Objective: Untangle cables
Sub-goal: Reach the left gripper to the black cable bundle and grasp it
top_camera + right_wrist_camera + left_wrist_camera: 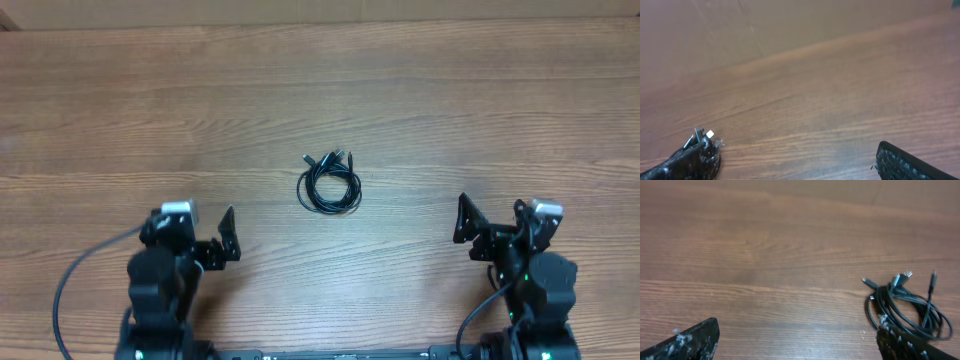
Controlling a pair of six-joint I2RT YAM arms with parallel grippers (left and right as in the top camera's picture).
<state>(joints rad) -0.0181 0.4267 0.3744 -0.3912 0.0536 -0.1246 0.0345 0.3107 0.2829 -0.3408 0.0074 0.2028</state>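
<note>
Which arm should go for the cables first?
Left, probably: the left tool sits nearer the cables, and its camera shows most of the bundle. The right tool is farther and sees only plug tips. Both are open.

place: robot lab bench | evidence: plain wood-grain table, left arm and right arm mounted at its edge

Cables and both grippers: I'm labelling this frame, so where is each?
cables (328, 166): overhead view, top of the coil near the plugs.
left gripper (231, 236): overhead view, midway between its open fingertips.
right gripper (463, 220): overhead view, midway between its open fingertips.
</note>
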